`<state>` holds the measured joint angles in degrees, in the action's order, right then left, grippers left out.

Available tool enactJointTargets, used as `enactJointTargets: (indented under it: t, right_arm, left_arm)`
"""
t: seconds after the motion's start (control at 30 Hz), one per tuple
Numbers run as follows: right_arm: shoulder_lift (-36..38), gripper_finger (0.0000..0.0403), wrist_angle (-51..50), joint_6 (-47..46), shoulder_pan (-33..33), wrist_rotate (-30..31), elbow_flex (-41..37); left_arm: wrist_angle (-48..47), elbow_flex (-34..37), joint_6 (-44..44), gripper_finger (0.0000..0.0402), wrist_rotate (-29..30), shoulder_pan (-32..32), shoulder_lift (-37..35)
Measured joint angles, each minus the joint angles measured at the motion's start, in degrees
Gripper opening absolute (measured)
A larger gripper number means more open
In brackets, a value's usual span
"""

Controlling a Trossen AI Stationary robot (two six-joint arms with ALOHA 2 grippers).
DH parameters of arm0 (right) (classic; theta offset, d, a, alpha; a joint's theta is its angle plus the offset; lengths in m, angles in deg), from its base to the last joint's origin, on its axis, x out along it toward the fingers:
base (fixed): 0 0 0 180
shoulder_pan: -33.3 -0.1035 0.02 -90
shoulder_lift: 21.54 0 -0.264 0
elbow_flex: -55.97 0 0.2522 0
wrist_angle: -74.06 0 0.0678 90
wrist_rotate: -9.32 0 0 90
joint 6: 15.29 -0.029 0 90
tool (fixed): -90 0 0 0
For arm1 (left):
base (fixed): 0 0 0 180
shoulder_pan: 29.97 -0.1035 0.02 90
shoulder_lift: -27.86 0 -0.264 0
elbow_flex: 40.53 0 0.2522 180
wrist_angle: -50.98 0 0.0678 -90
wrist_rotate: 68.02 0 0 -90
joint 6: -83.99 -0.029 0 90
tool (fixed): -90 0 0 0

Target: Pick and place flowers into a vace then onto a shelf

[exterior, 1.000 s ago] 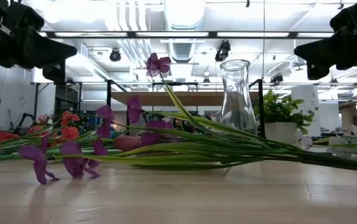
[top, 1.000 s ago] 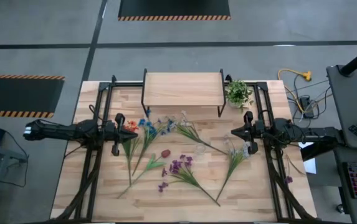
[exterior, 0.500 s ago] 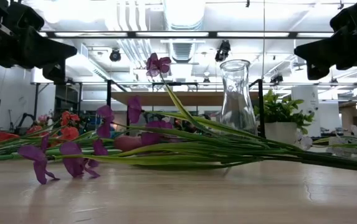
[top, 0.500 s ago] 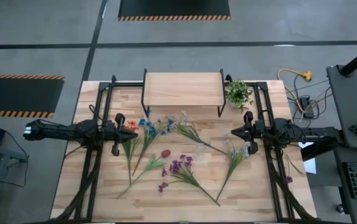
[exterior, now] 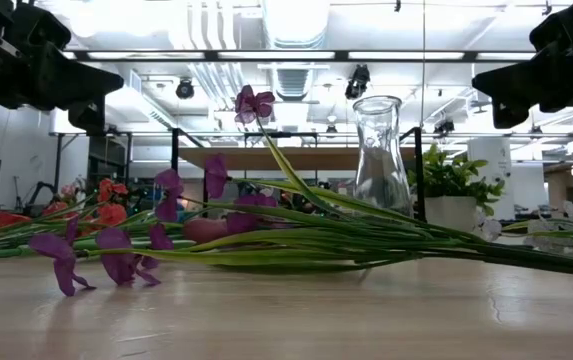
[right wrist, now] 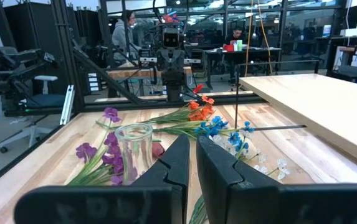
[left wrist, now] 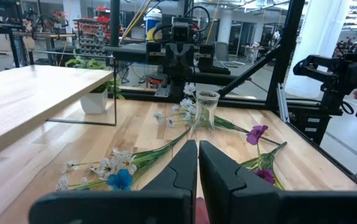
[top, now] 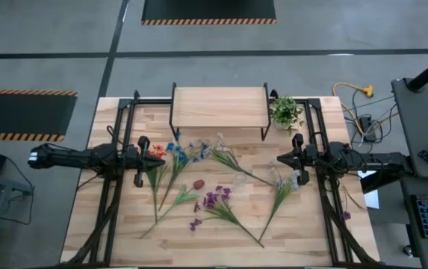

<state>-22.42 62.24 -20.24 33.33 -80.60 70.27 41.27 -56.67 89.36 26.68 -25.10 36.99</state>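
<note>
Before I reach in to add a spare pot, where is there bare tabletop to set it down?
The shelf top is bare. So is the tabletop strip along the near edge, and the near-right corner beyond the white flower. The middle is crowded: flowers fan out around the vase. The potted plant fills the spot beside the shelf.

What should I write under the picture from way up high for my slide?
Two shut robot claws, left and right, wait beside colourful long-stemmed fake flowers scattered around a small clear glass vase, below an empty light-wood shelf.

Robotics lab — hazard-striped floor mats (top: 208, 10), desks (right wrist: 240, 53), open ceiling ducts (exterior: 291, 70).
</note>
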Motion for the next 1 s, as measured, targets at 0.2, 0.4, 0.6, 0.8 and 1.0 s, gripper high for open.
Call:
enactJointTargets:
  t: [0.2,0.4,0.6,0.8,1.0]
  right_arm:
    - [0.0,0.0022,0.0,0.0,0.0,0.0,0.0]
    - [0.0,0.0022,0.0,0.0,0.0,0.0,0.0]
    - [0.0,0.0022,0.0,0.0,0.0,0.0,0.0]
    - [0.0,0.0022,0.0,0.0,0.0,0.0,0.0]
    - [0.0,0.0022,0.4,0.0,0.0,0.0,0.0]
  left_arm:
    - [0.0,0.0,0.0,0.0,0.0,0.0,0.0]
    - [0.0,0.0,0.0,0.0,0.0,0.0,0.0]
    - [0.0,0.0,-8.9,0.0,0.0,0.0,0.0]
    - [0.0,0.0,-10.5,0.0,0.0,0.0,0.0]
    - [0.0,0.0,-10.5,0.0,0.0,0.0,0.0]
